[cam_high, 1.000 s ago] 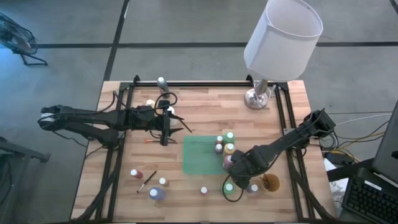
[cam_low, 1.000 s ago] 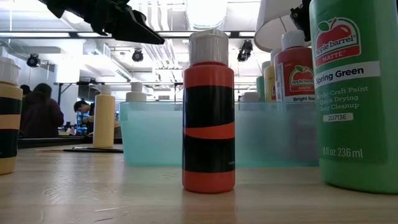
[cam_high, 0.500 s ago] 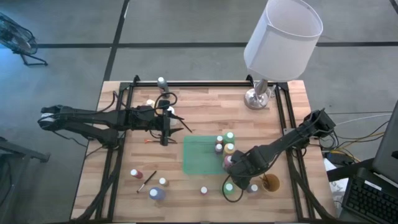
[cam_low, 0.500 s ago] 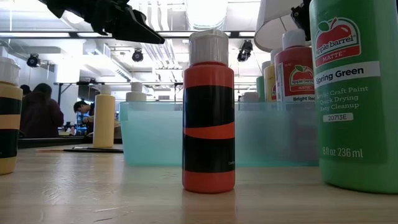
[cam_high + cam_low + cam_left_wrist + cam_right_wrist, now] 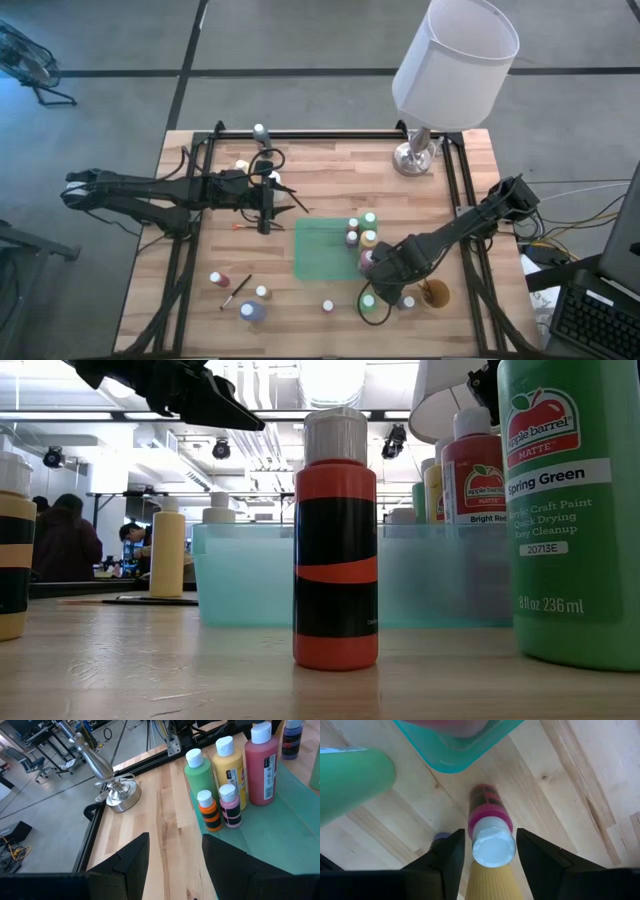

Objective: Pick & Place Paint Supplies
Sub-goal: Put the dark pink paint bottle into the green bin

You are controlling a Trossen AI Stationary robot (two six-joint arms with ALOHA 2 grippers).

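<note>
One bottle decides the next move: a pink-and-dark-banded paint bottle [image 5: 490, 817] with a white cap stands upright directly under the right hand [image 5: 489, 833]. Its long axis is vertical and points up at the wrist. The right hand straddles the cap closely on both sides. Whether it already clamps the bottle cannot be told. This hand [image 5: 380, 283] is at the bench [image 5: 200, 320] edge opposite the lamp, toward the right corner. It is far nearer to the bottle than the left hand.

Just beside the right hand stands a large Spring Green bottle [image 5: 565, 510], close enough to be knocked in a lift. A tan cup [image 5: 435, 293] is on the other side. An orange-and-black-banded bottle [image 5: 335, 540] stands apart, further along the same edge.

Next is the teal tray [image 5: 320, 250], whose corner lies just beyond the straddled bottle. Judged from this, placement calls for a short lift over the tray wall. Several bottles are already grouped along the tray's right side, including a red bottle [image 5: 261, 762] and a green bottle [image 5: 198, 770].

Beyond the tray, the left hand [image 5: 265, 215] hangs open and empty over the bench's left half. More bottles stand loose near the left corner. A lamp [image 5: 415, 155] stands at the far right corner, clear of the path.
</note>
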